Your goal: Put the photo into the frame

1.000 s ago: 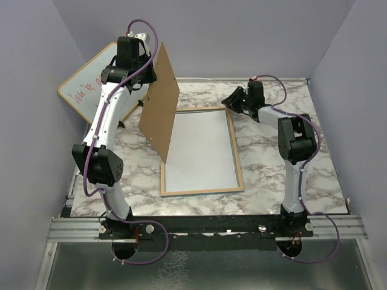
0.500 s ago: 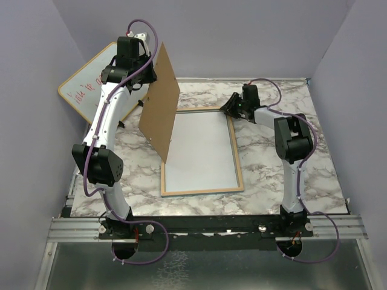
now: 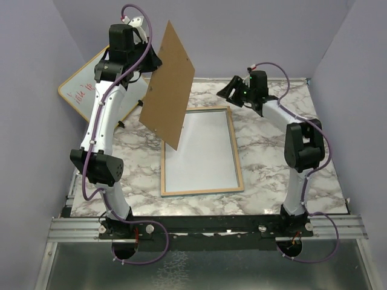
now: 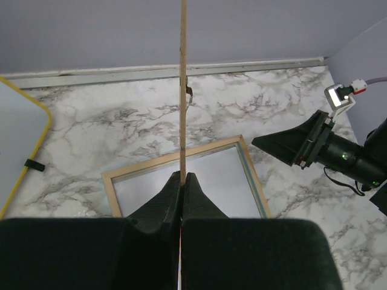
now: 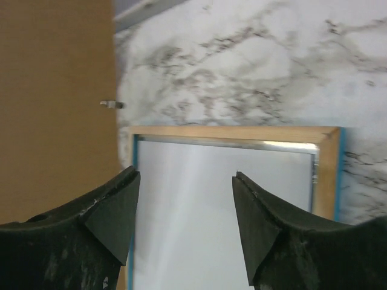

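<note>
My left jaws are pinched shut on the left edge of the backing board (image 4: 183, 90). The board stands edge-on straight out from them, clear of the tabletop (image 5: 254, 54) and leaning above the frame's left side. It looks like a thin, stiff, light sheet, so an edge pinch should carry it. I judge it would catch air and swing if I moved quickly.

My right jaws stand wide with nothing between them, hovering over the far end of the frame (image 5: 242, 132). The frame lies flat directly beneath them with its pale wooden back facing up, and a sliver of blue shows along its outer edge. Under the gap of the right jaws, inside the rails, sits a pale, faintly shiny panel (image 5: 211, 199). I cannot tell whether this is the glazing or the white reverse of the photo. No balloon print shows anywhere, so I cannot say where the photo is.

As a paper print, the photo should be light, limp and smooth, and easy to crease. Lying flat it would offer no edge to take hold of. I would lift it gently by a corner or a short edge and expect it to sag. The frame looks rigid and is best left lying.

Marbled tabletop runs on beyond both jaws. A whiteboard (image 4: 18, 139) lies off to the left of my left jaws.
</note>
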